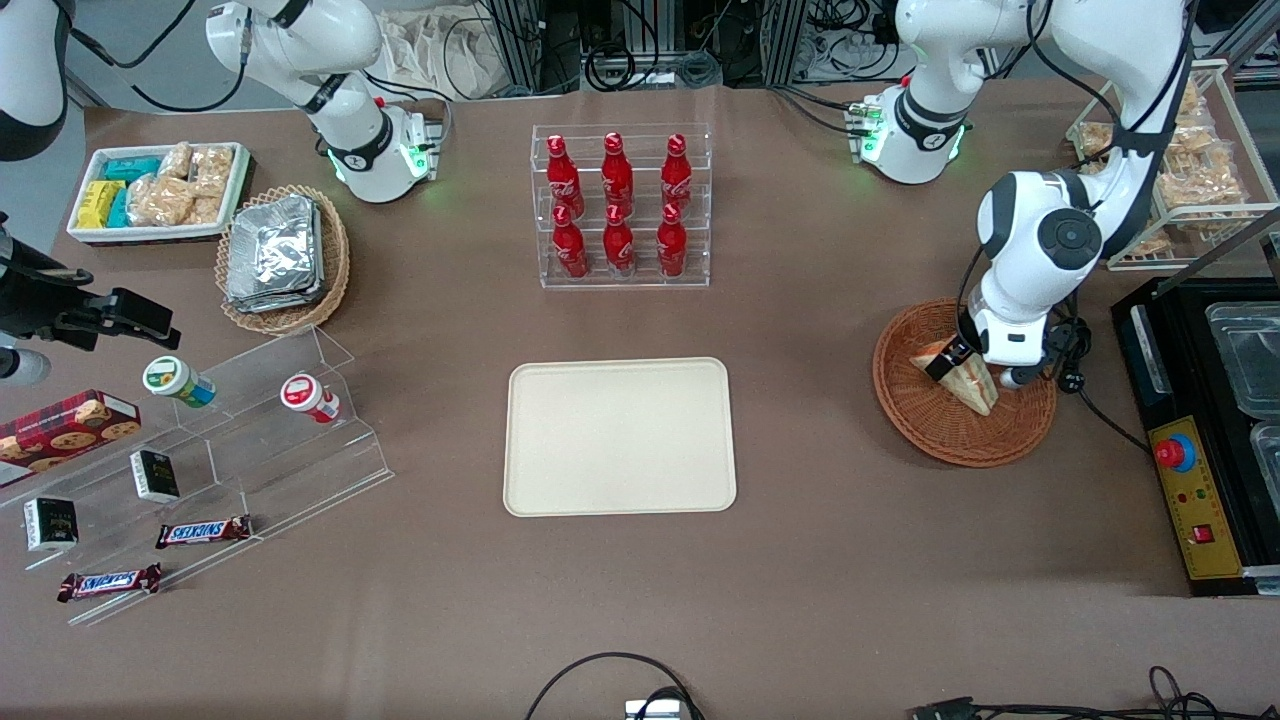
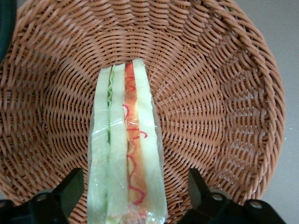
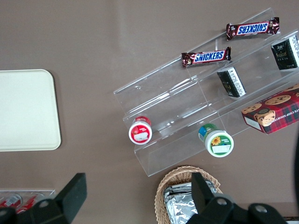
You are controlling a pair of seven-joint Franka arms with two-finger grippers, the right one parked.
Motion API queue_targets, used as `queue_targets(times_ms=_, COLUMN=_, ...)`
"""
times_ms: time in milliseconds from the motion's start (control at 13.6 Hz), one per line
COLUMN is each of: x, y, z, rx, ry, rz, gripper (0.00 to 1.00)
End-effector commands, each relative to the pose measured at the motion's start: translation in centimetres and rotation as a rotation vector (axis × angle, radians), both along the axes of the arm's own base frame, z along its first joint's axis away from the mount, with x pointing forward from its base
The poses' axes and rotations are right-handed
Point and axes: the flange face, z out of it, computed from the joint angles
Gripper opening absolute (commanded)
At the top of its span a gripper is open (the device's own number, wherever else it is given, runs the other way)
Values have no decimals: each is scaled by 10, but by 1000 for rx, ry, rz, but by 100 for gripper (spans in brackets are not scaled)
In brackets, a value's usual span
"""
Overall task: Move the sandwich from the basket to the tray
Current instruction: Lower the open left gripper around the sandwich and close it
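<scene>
The sandwich (image 1: 968, 385) lies in the reddish-brown wicker basket (image 1: 930, 440) toward the working arm's end of the table. It is a wrapped wedge (image 2: 126, 140) standing on edge, its red, orange and green layers facing up. My gripper (image 1: 975, 365) is above the basket (image 2: 210, 93), open, with one finger on each side of the sandwich. In the wrist view a little gap shows between each fingertip (image 2: 74, 179) and the bread, with the gripper (image 2: 133, 184) centred over the wedge's wide end. The cream tray (image 1: 620, 435) lies bare at the middle of the table.
A clear rack of red bottles (image 1: 620, 205) stands farther from the front camera than the tray. A black machine (image 1: 1200, 440) and a wire rack of snacks (image 1: 1190, 160) flank the basket. A stepped acrylic display (image 1: 200, 470) and a foil-pack basket (image 1: 285, 260) sit toward the parked arm's end.
</scene>
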Motion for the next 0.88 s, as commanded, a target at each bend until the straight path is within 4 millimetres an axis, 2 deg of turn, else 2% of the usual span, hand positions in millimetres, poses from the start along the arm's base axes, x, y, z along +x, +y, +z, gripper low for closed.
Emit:
queue_targets(times_ms=0, x=-5, y=0, z=-2, rx=9, ry=-18, rz=-3, gripper=59)
queue_targets(times_ms=147, x=-5, y=-1, z=-3, rx=13, ry=-16, rz=-13, gripper=34)
queue_targets(times_ms=220, x=-5, y=-1, z=-4, rx=13, ry=-14, rz=-16, gripper=27)
queue_targets(times_ms=293, x=-5, y=-2, z=-3, rx=13, ry=-15, rz=-22, gripper=24)
queue_targets(times_ms=586, x=-6, y=-2, z=5, rx=29, ry=17, rz=-119, gripper=24)
queue_targets(times_ms=806, x=-7, y=-1, z=33, rx=44, ry=25, rz=-243, gripper=24)
